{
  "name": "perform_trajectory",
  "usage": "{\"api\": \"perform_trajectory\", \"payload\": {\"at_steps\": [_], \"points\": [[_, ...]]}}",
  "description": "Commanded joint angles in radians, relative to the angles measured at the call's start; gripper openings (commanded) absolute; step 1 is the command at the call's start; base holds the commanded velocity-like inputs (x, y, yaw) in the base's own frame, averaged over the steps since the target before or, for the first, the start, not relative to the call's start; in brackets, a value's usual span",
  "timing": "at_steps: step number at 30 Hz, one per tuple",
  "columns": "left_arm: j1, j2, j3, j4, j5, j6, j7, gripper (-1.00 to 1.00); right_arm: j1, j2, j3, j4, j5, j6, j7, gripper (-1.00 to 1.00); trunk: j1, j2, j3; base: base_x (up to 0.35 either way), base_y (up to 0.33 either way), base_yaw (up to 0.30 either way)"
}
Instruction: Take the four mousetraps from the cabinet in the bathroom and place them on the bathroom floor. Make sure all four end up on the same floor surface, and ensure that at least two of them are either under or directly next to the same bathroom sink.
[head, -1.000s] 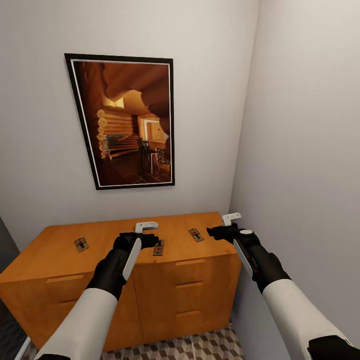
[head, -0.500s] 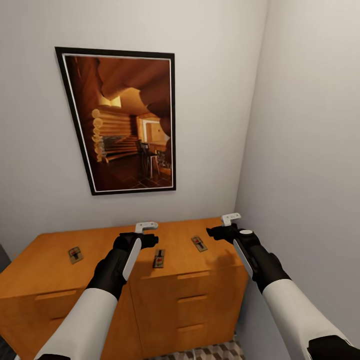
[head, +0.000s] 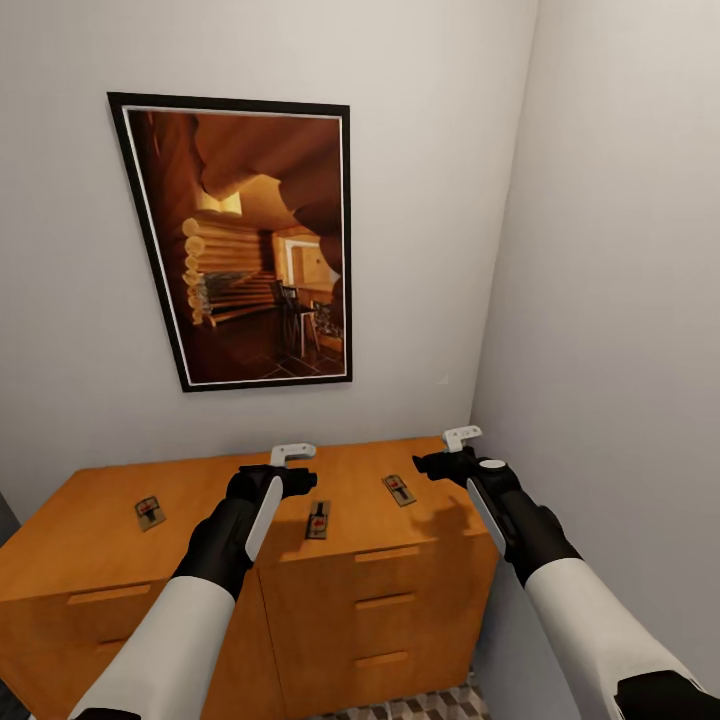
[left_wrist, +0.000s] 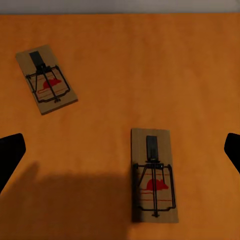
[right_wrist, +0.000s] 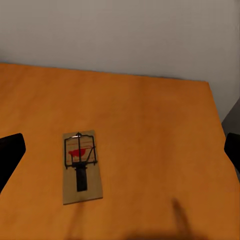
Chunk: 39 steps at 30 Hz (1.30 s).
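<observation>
L gripper (head: 290, 468) hovers over the cabinet (head: 90, 540) top, near the front edge. In the L wrist view its dark fingertips (left_wrist: 10, 155) sit at opposite frame edges, so jaws spread wide, nothing btwn them, touching nothing. R gripper (head: 445, 452) hangs over the cabinet's R end near the side wall; R wrist view shows its fingertips (right_wrist: 10, 152) likewise far apart, wide open & empty.

Both arms reach fwd from the shoulders, white upper sleeves, black forearms, wrists roughly level above the cabinet top.

Three mousetraps visible in head view, all flat on the cabinet top: one far L (head: 149, 512), one mid (head: 318, 519) just R of the L gripper & close to the front edge, one (head: 398, 489) btwn the two grippers, nearer the R one. L wrist view shows two traps apart from each other, one (left_wrist: 154, 182) partly in the arm's shadow. R wrist view shows one trap (right_wrist: 81, 166) lying free, well clear of the fingertips.

Framed picture (head: 245, 240) hangs on the wall behind the cabinet. Strip of bathroom floor (head: 430, 705) tiles shows at the cabinet's foot. Drawer fronts w/ small handles below.
</observation>
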Motion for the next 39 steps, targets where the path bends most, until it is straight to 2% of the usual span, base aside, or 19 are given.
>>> {"api": "perform_trajectory", "payload": {"at_steps": [1, 30, 39], "points": [[-0.001, 0.0, -0.001, -0.001, 0.009, 0.004, 0.008, 1.0, -0.001, 0.0, 0.0, -0.001, 0.0, 0.005, 0.002, 1.0, 0.0, -0.002, -0.002, 0.002, 0.0, 0.0], [-0.001, 0.0, 0.0, 0.008, 0.009, -0.006, 0.008, 1.0, -0.001, 0.0, 0.002, -0.001, 0.0, 0.005, 0.0, 1.0, 0.0, -0.002, -0.002, 0.0, 0.04, 0.0], [-0.001, 0.0, 0.0, 0.008, 0.009, -0.007, 0.008, 1.0, -0.001, 0.0, 0.003, -0.001, 0.001, 0.007, 0.0, 1.0, 0.0, -0.002, -0.002, 0.0, 0.137, 0.0]]}}
